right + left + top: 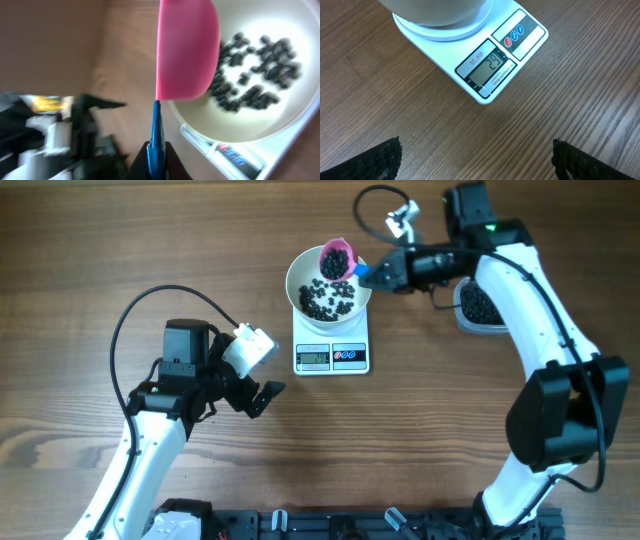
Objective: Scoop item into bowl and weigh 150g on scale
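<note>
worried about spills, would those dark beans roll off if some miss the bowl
Likely: the beans look small and round, so strays would probably roll across the flat scale or table. The bowl, being deep, should contain the rest.

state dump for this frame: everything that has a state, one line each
left gripper: open, holding nothing.
right gripper: shut on the scoop handle.
scoop: held over the bowl's rim.
bowl: sitting on the scale, partly filled with dark pieces.
scale: on, display showing digits.
container: holds more dark pieces, half hidden by the right arm.
</note>
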{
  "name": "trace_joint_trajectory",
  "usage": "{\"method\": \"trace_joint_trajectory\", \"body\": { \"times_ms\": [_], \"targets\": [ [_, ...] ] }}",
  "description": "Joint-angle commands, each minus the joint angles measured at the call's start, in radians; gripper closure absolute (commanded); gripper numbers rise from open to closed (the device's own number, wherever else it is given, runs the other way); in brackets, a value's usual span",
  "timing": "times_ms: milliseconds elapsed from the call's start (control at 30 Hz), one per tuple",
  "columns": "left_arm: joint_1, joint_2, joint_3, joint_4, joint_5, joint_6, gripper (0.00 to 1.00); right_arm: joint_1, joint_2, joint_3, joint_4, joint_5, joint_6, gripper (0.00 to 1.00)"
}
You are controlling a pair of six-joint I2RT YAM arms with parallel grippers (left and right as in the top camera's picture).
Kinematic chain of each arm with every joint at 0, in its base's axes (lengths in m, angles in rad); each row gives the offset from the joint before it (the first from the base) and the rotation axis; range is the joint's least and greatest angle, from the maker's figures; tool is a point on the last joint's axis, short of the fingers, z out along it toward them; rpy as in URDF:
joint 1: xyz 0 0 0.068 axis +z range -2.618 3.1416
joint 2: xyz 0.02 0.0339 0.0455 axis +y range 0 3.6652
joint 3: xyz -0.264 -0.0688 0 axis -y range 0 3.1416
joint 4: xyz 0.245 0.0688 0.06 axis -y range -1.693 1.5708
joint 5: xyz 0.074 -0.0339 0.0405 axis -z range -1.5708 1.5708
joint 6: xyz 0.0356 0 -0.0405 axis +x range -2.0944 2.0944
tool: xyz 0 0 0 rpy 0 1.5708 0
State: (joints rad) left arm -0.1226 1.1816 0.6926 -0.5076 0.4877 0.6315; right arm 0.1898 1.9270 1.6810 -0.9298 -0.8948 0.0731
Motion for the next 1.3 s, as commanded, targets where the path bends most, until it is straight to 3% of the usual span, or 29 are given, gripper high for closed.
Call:
{"method": "trace_joint_trajectory", "body": {
  "times_ms": [0,467,800,1067,1267],
  "targets": [
    [-0.006,-0.009,-0.01,0.002,0.019,0.019,0.0,0.07,-0.046,0.074,-0.003,0.331,0.034,0.96],
    [-0.006,-0.009,-0.01,0.002,0.019,0.019,0.0,0.367,-0.098,0.085,-0.01,1.065,-0.103,0.96],
    [-0.006,-0.009,-0.01,0.002,0.019,0.018,0.0,0.512,-0.098,0.085,-0.01,1.355,-0.167,0.96],
    [-0.006,-0.009,-0.01,0.002,0.019,0.019,0.0,0.537,-0.098,0.085,-0.012,1.392,-0.186,0.96],
    [-0.006,-0.009,-0.01,0.002,0.019,0.019,0.0,0.497,-0.12,0.085,-0.026,1.181,-0.166,0.96]
  ]
}}
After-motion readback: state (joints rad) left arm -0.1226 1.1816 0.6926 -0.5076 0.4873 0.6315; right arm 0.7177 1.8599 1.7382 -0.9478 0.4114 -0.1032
